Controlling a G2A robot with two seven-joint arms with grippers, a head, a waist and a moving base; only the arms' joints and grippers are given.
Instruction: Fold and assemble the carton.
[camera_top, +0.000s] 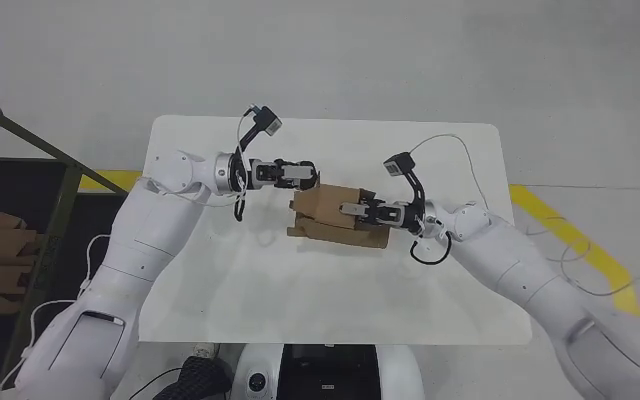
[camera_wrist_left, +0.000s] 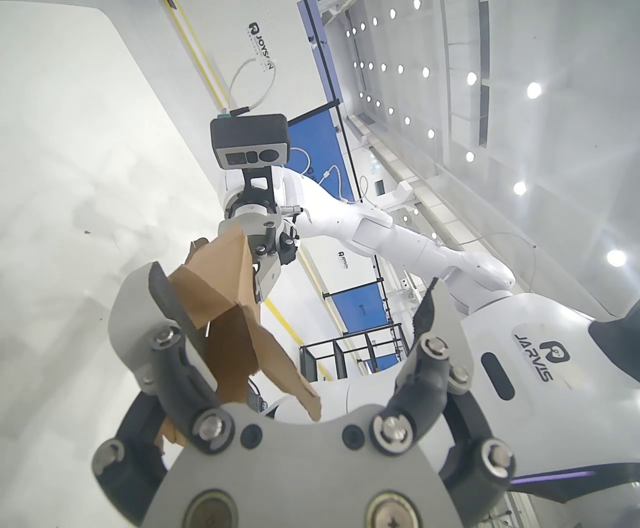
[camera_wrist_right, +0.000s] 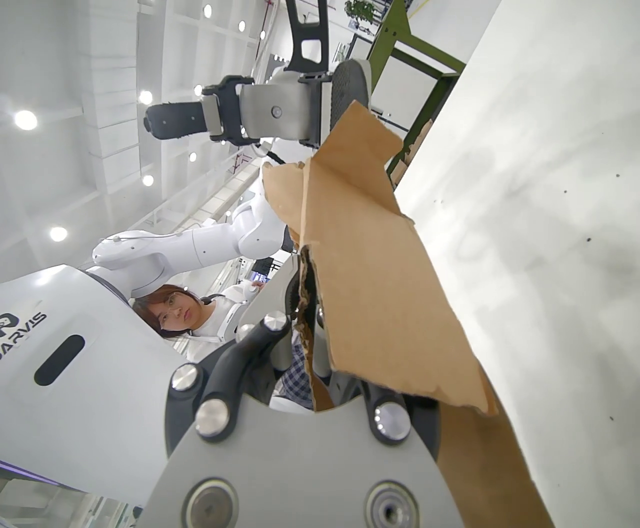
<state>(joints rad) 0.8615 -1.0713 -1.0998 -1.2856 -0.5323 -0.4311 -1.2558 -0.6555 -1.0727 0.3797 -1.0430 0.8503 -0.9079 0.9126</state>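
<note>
We see a white rectangular tabletop (camera_top: 250, 290) standing on a pale grey floor (camera_top: 400, 60). Yellow floor stripes (camera_top: 545, 205) run out from under it on both sides. A dark green metal frame (camera_top: 40, 150) stands off the left arm's side. In the wrist views, a high white ceiling with round lamps (camera_wrist_left: 534, 90) covers a large hall.

The brown cardboard carton (camera_top: 330, 205) is near the middle of the tabletop, well apart from every edge, with bare surface all around it. We cannot tell whether it rests on the surface or hangs just above it. It is only partly folded, and its long axis runs roughly along the tabletop's long side, from one arm toward the other. Its loose flaps splay out at the end facing the left arm.

The left claw (camera_top: 305, 175) is at that end's far corner with its fingers spread wide. One pad (camera_wrist_left: 165, 295) lies against a flap while the other stands free. The right claw (camera_top: 352, 210) is at the opposite end, clamped on a wall of the carton.
</note>
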